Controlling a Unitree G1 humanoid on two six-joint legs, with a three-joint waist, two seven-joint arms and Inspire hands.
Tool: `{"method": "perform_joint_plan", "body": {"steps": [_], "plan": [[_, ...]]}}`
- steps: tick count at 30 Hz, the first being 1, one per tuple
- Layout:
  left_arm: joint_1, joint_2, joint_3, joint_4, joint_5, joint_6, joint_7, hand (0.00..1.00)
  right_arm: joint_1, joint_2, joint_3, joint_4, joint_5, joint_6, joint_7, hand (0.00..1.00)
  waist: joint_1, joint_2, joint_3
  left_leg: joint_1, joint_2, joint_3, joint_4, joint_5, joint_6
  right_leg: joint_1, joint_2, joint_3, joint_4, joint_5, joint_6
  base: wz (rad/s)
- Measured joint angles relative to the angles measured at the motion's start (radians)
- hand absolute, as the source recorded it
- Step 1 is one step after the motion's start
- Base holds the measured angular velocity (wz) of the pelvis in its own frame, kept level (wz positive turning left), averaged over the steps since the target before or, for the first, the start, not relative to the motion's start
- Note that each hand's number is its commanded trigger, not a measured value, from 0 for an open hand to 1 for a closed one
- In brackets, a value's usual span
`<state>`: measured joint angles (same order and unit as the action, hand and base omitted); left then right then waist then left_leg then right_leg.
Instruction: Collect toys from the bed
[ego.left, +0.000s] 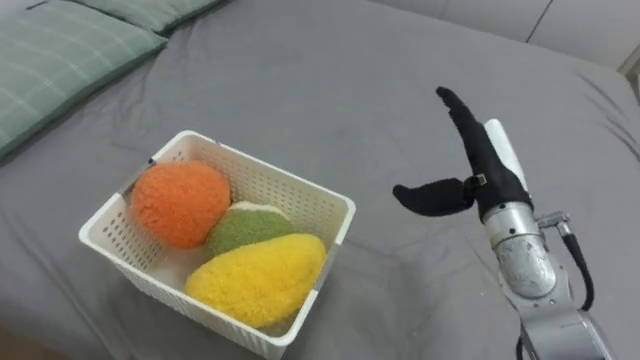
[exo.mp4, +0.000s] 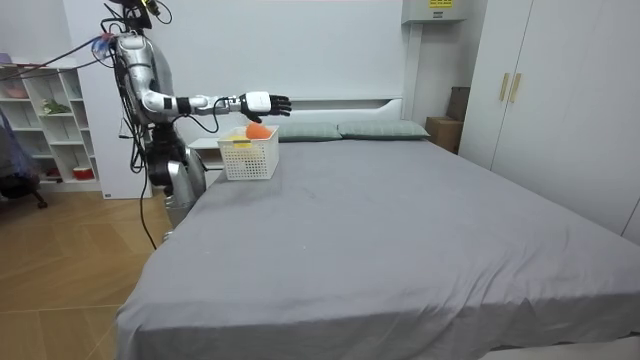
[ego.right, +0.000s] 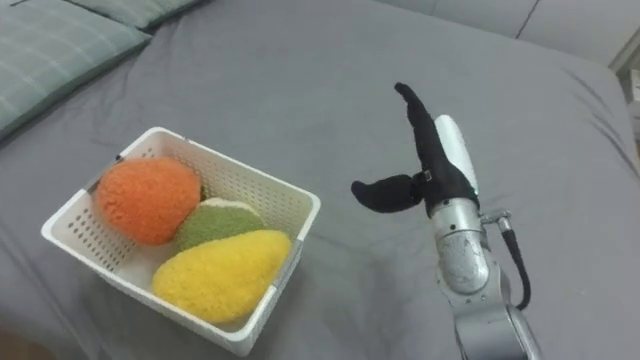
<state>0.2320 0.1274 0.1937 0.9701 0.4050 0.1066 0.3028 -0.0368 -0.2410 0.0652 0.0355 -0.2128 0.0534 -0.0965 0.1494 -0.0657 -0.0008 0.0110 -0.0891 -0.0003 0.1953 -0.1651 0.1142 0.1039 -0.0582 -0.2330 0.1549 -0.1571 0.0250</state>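
The white basket (ego.left: 262, 176) sits on the grey bed (ego.left: 340, 80), near its left side. It holds three plush toys: an orange one (ego.left: 180, 203) at the far left, a green one (ego.left: 246, 228) in the middle and a yellow one (ego.left: 258, 278) nearest. The right hand (ego.left: 486, 178) hovers right of the basket, fingers straight, thumb spread, holding nothing

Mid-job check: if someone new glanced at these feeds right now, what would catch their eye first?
First the white basket on the grey bed, ahead and to the robot's left, packed with an orange toy, a green toy and a yellow toy. Next the right hand, open and holding nothing, held out above the sheet to the basket's right.
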Motion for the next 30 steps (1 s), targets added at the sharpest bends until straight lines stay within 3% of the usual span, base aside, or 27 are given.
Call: {"method": "perform_joint_plan", "body": {"steps": [6, 9, 17, 23, 27, 30], "plan": [[0.016, 0.000, 0.002, -0.009, -0.001, -0.005, 0.002, 0.00, 0.044, 0.000, -0.109, -0.026, 0.109, -0.012, -0.047, 0.00, -0.052, 0.008, -0.0031, 0.002, 0.007, 0.024, -0.008, 0.000, 0.000, -0.012, 0.002, 0.019, -0.001, 0.001, 0.000, -0.11], [0.027, -0.002, -0.001, -0.006, -0.008, -0.005, 0.023, 0.00, 0.063, 0.000, -0.162, -0.009, 0.178, -0.018, -0.064, 0.00, -0.082, 0.020, 0.0020, 0.019, 0.007, 0.030, -0.014, 0.000, 0.000, -0.001, 0.005, 0.030, -0.003, 0.001, 0.000, -0.05], [0.040, -0.003, 0.001, -0.009, -0.010, -0.008, 0.028, 0.00, 0.179, 0.004, -0.228, 0.016, 0.284, -0.019, -0.134, 0.00, -0.126, 0.041, -0.0040, 0.035, 0.013, 0.064, -0.034, -0.004, 0.000, -0.001, 0.008, 0.063, -0.003, 0.001, 0.000, -0.14], [0.030, -0.003, 0.000, -0.008, -0.033, -0.031, 0.045, 0.00, 0.180, 0.007, -0.257, 0.136, 0.383, -0.040, -0.205, 0.00, -0.148, 0.035, -0.0041, 0.038, 0.018, 0.089, -0.035, -0.010, 0.001, -0.008, 0.010, 0.088, 0.001, 0.002, 0.001, -0.13], [0.027, -0.004, -0.004, -0.007, -0.142, -0.033, 0.056, 0.00, 0.195, 0.013, -0.259, 0.303, 0.569, -0.042, -0.243, 0.00, -0.161, 0.026, -0.0048, 0.036, 0.024, 0.102, -0.033, -0.014, -0.001, -0.017, 0.016, 0.095, -0.002, 0.007, -0.001, -0.08], [0.029, -0.005, -0.001, -0.012, -0.161, -0.034, 0.060, 0.00, 0.207, 0.033, -0.289, 0.442, 0.749, -0.048, -0.257, 0.00, -0.174, 0.027, -0.0047, 0.038, 0.026, 0.111, -0.033, -0.015, -0.001, -0.017, 0.020, 0.109, -0.002, 0.007, -0.001, -0.07]]}}
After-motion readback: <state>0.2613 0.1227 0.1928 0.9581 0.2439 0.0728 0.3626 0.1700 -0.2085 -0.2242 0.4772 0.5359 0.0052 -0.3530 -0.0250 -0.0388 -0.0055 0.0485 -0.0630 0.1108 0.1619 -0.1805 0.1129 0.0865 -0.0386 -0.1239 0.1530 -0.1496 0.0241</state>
